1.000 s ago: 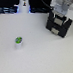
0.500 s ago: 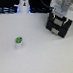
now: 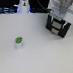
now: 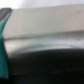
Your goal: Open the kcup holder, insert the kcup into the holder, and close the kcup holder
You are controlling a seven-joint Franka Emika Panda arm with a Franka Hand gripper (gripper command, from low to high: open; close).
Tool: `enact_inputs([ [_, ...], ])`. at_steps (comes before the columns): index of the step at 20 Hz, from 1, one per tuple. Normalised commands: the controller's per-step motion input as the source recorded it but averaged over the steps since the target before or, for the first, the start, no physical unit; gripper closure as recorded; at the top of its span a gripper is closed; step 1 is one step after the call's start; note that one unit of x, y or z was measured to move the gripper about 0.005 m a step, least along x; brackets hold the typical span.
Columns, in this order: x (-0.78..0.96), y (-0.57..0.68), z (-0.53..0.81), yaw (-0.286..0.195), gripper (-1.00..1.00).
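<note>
The kcup holder (image 3: 59,27) is a black boxy unit with pale handles at the exterior view's upper right. My gripper (image 3: 58,19) hangs from the white hand right over and against the holder's top front. Its fingers blend into the black box, so I cannot tell how the jaws stand. The kcup (image 3: 18,41), a tiny pod with a green top and pale body, stands alone on the white table (image 3: 42,55) toward the exterior view's left, far from the gripper. The wrist view is blurred and filled by a pale and silvery surface above a dark one.
A white bottle-shaped object (image 3: 23,3) stands at the back left of the exterior view. Dark equipment lines the back edge. A green strip (image 4: 3,45) shows at the wrist view's edge.
</note>
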Motion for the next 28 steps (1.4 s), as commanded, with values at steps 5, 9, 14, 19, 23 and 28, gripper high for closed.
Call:
enact_inputs([
  [5, 0.93, -0.33, 0.16, -0.083, 1.00],
  [9, 0.93, -0.33, 0.16, -0.082, 1.00],
  [14, 0.92, -0.38, 0.12, -0.085, 1.00],
  [19, 0.91, -0.39, 0.11, -0.085, 1.00],
  [23, 0.90, -0.41, 0.10, -0.082, 1.00],
  [28, 0.88, -0.42, 0.10, -0.085, 1.00],
])
